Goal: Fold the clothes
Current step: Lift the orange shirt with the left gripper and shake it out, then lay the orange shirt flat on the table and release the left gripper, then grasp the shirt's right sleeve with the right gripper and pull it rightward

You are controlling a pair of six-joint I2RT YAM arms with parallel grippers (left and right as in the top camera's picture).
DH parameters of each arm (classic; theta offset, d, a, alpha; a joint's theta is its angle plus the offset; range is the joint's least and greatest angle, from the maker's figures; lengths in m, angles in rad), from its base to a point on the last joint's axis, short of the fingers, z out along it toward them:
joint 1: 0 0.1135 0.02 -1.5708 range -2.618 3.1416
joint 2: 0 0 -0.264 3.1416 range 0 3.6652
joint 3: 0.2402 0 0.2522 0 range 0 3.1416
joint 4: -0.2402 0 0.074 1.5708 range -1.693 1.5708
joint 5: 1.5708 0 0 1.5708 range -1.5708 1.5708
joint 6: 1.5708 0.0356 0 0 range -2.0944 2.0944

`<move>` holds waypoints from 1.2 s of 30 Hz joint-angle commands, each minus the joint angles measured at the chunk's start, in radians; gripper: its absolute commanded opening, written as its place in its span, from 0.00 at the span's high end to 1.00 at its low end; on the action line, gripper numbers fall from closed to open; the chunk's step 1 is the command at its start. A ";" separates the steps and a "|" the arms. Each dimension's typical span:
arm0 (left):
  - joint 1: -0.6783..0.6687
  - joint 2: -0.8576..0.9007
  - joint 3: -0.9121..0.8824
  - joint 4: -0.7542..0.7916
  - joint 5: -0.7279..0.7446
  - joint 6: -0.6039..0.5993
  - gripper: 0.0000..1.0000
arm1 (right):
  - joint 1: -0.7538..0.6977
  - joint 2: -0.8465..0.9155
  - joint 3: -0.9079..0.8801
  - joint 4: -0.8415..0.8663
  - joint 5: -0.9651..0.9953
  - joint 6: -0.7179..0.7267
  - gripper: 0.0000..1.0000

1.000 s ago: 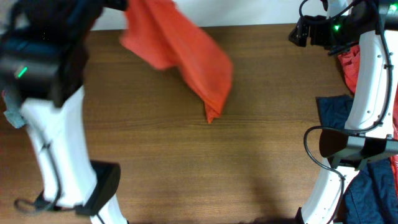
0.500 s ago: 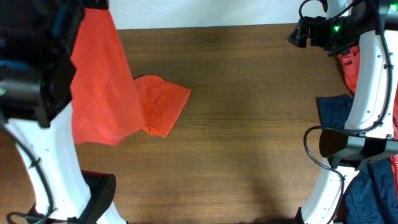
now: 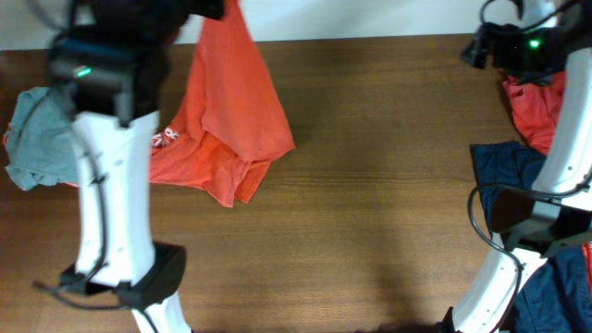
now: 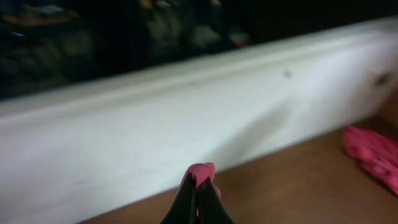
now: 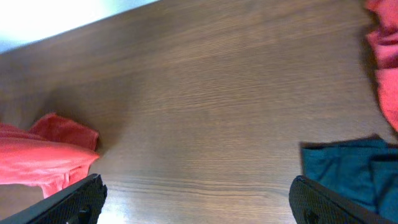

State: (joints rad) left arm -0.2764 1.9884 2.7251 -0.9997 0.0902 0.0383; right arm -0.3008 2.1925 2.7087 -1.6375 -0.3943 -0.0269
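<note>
This looks like a robotics lab: a wood-grain worktop [image 3: 370, 231] has a white robot arm [image 3: 111, 185] at its left side, a second arm [image 3: 562, 139] at its right, and a white board [image 4: 155, 124] along its far edge.

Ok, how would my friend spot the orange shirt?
Find the brown table's left side, by the white left arm. The orange-red T-shirt is bunched there, its top pinched by the left gripper. White lettering sets it apart from the plain grey-green garment beside it.

orange-red T-shirt [image 3: 231, 102] top cut by upper edge, its white lettering [image 3: 167, 138] unreadable, partly behind left arm [image 3: 111, 185]
</note>
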 commanded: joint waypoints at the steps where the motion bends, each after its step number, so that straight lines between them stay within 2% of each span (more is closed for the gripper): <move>1: -0.094 0.099 -0.010 0.021 0.049 -0.025 1.00 | -0.063 -0.042 0.012 0.002 -0.045 0.006 0.01; 10: -0.272 0.308 -0.010 0.158 0.071 -0.122 0.99 | -0.195 -0.042 0.012 -0.009 -0.048 0.005 0.01; 12: -0.289 0.341 -0.010 0.195 0.122 -0.122 0.76 | -0.212 -0.042 0.012 -0.011 -0.048 0.005 0.01; 14: -0.291 0.351 -0.010 0.214 0.142 -0.121 0.33 | -0.219 -0.042 0.012 -0.016 -0.048 0.005 0.01; 16: -0.275 0.344 0.000 0.214 0.139 -0.121 0.01 | -0.217 -0.042 0.012 -0.020 -0.048 0.004 0.01; 20: -0.197 0.291 0.020 0.179 0.139 -0.121 0.01 | -0.200 -0.042 0.012 -0.024 -0.053 -0.004 0.01; 25: -0.035 0.187 0.020 0.034 0.138 -0.121 0.01 | -0.116 -0.042 0.012 -0.048 -0.096 -0.029 0.01; 29: 0.134 0.132 0.020 -0.127 0.138 -0.121 0.01 | 0.083 -0.041 0.003 -0.061 -0.034 -0.047 0.01; 33: 0.264 0.130 0.020 -0.203 0.138 -0.153 0.01 | 0.257 -0.041 -0.028 -0.051 0.065 -0.032 0.01; 36: 0.389 0.130 0.020 -0.258 0.139 -0.205 0.01 | 0.432 -0.039 -0.102 0.014 0.158 0.031 0.01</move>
State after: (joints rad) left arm 0.0227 2.1288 2.7380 -1.2213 0.2211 -0.1062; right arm 0.0460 2.1906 2.6514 -1.6466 -0.3355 -0.0376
